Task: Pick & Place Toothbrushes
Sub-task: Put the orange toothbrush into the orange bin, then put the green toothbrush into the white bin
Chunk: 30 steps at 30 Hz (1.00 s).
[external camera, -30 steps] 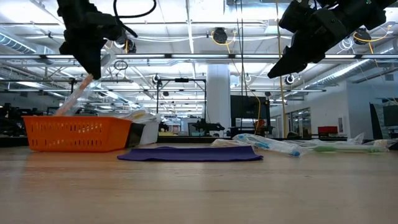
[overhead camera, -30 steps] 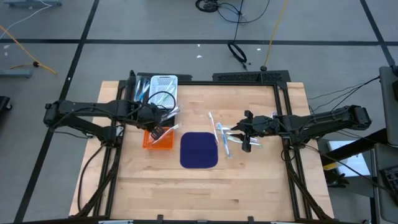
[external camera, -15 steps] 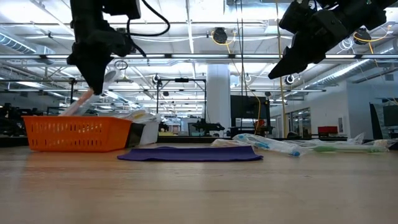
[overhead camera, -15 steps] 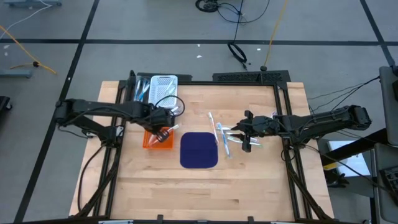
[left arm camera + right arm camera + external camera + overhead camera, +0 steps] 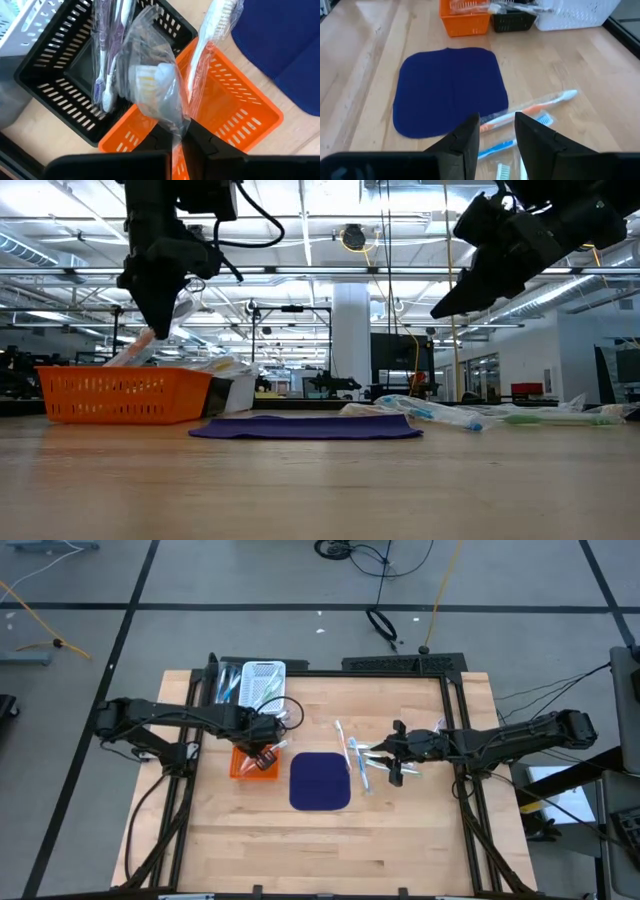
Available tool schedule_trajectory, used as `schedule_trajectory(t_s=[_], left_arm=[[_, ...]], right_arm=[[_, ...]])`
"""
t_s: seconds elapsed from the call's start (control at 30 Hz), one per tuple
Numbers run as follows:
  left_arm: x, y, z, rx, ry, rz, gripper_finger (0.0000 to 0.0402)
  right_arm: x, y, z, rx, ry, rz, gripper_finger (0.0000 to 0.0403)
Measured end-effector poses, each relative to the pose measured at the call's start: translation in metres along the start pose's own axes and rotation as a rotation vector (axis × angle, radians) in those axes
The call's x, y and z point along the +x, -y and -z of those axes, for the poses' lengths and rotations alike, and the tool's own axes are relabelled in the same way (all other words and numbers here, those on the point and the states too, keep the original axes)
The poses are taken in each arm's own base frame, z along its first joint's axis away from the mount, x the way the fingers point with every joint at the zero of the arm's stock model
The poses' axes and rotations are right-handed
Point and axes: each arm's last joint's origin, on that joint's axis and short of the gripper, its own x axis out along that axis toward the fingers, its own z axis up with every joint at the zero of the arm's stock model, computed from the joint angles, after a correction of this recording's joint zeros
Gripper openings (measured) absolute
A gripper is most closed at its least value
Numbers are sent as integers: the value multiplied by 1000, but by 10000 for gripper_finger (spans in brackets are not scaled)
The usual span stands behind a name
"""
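Left wrist view: wrapped toothbrush [image 5: 210,35] stands in orange basket [image 5: 240,110].

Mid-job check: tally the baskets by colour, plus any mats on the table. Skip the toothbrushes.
Orange slotted plastic basket: 1
Black slotted plastic basket: 1
White perforated plastic basket: 1
Dark blue rounded-square mat: 1
Total: 4

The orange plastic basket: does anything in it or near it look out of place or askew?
Yes. A wrapped white toothbrush stands tilted in the orange plastic basket, its head sticking out over the rim instead of lying flat. The left hand, above the basket, is shut on its crinkled clear wrapper. Nothing looks spilled or damaged.
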Motion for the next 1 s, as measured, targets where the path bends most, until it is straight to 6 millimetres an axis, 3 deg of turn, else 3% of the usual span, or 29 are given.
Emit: schedule_trajectory(t_s=[0.57,1.0], left_arm=[[0,2,-3,24,30,23,147],[-11,26,-28,127,318,292,166]], right_arm=[[0,0,0,1,3,0,111],[0,0,1,48,-14,-2,110]])
